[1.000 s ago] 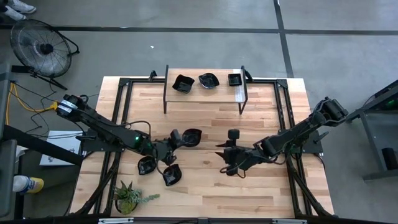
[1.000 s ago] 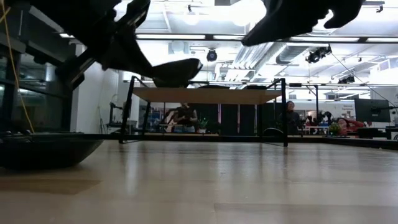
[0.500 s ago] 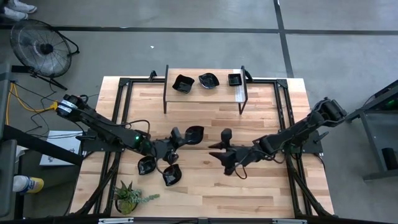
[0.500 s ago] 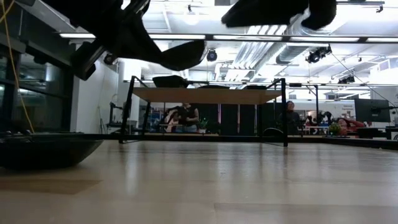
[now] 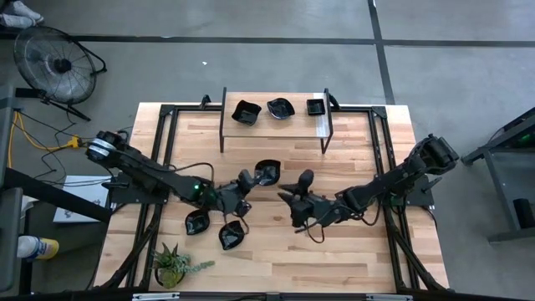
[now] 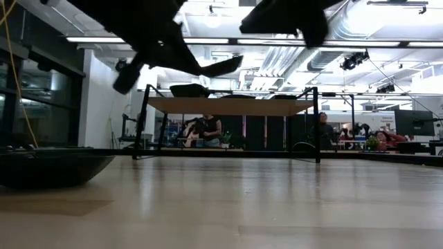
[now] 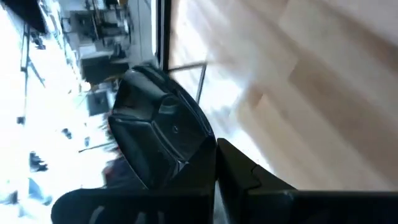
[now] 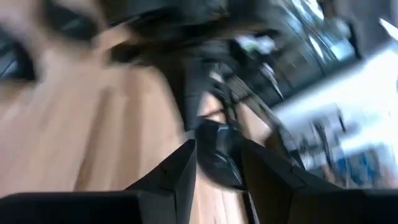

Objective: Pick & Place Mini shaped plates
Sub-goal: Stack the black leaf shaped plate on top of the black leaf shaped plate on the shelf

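Black and glossy, the mini shaped plate sat pinched by its edge in my left gripper, fingers clamped tight on it, carried clear of the wooden table near its middle. In my left wrist view the dish filled the space just ahead of my fingers, tilted rather than level. My right gripper hung just beside it to the right, fingers partly apart; whether it gripped anything I could not tell. Three plates already lay on the small raised shelf at the far edge, and two more rested on the table beneath my left arm, near the potted plant.

I judged this the carrying step: one dish lifted, not yet placed. The next move called for bringing my right gripper in to take the plate by its edge from the left, then reaching out to the shelf, levelling the plate over a bare patch beside those three, lowering until it rested, then parting my fingers without nudging its neighbours.
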`<state>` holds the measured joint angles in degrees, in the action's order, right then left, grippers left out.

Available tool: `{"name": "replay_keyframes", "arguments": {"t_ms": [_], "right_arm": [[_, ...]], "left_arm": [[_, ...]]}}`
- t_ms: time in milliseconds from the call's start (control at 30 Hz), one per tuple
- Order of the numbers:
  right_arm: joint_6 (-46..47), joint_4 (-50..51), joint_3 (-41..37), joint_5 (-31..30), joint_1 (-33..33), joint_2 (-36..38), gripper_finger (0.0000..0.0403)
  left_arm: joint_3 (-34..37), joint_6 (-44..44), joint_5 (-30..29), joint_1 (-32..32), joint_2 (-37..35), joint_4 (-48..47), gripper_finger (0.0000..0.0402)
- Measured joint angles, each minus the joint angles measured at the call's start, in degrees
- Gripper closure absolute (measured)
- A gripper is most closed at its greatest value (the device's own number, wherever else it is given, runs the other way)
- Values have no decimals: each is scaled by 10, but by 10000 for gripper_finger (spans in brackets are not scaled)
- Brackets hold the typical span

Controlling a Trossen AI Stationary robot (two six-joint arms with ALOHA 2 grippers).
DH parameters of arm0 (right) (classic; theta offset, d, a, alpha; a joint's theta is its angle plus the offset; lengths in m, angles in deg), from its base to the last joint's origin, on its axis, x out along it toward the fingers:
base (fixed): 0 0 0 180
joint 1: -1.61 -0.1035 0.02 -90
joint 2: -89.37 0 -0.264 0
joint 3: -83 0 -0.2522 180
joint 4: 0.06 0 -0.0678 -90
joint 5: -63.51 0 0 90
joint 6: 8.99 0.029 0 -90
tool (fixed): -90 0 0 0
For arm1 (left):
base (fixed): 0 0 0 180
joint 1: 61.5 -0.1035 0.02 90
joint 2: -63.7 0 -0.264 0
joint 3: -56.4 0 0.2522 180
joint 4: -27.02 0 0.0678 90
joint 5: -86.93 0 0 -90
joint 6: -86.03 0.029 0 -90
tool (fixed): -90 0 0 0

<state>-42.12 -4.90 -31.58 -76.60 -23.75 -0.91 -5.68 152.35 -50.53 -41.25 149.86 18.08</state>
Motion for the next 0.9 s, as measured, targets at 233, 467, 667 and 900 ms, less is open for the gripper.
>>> {"name": "replay_keyframes", "arguments": {"t_ms": [233, 467, 667, 900], "right_arm": [[281, -28, 0, -168, -2, 0, 279], [473, -23, 0, -82, 24, 0, 279], [553, 11, 0, -19, 67, 0, 279], [561, 20, 0, -3, 89, 17, 279]], "left_arm": [[-44, 66, -136, 0, 67, -4, 401], [-63, 104, -192, 0, 93, -1, 401], [-72, 113, -233, 0, 94, -1, 401], [-73, 130, -256, 0, 94, -2, 401]]}}
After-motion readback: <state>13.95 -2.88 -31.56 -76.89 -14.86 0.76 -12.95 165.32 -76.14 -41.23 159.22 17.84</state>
